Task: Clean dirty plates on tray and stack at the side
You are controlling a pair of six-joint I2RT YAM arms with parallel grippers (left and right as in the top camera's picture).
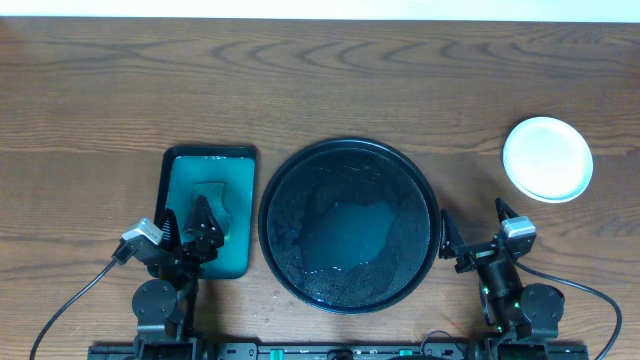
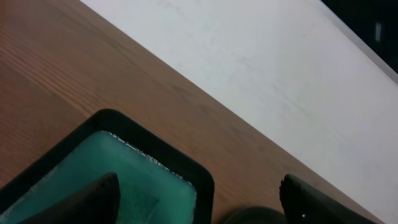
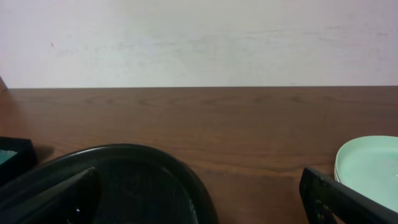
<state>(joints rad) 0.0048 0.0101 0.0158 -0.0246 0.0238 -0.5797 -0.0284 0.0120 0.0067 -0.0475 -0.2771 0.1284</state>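
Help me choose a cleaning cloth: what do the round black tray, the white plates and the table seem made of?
Black tray: probably plastic or coated metal. It is glossy and speckled, with a wet-looking sheen at centre.
White plates: plastic or glazed ceramic, I cannot tell which. The surface is smooth and even, with a thin rim.
Table: wood or wood-look laminate, with brown grain lines and a matt finish.

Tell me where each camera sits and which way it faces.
Overhead: above the table, looking straight down at black tray, green tray, plates; left arm, right arm show.
Left wrist: low over the green tray, facing the far table edge; its fingers show.
Right wrist: low, facing across the table; its fingers show.
Shared: overhead and right wrist both see plates.
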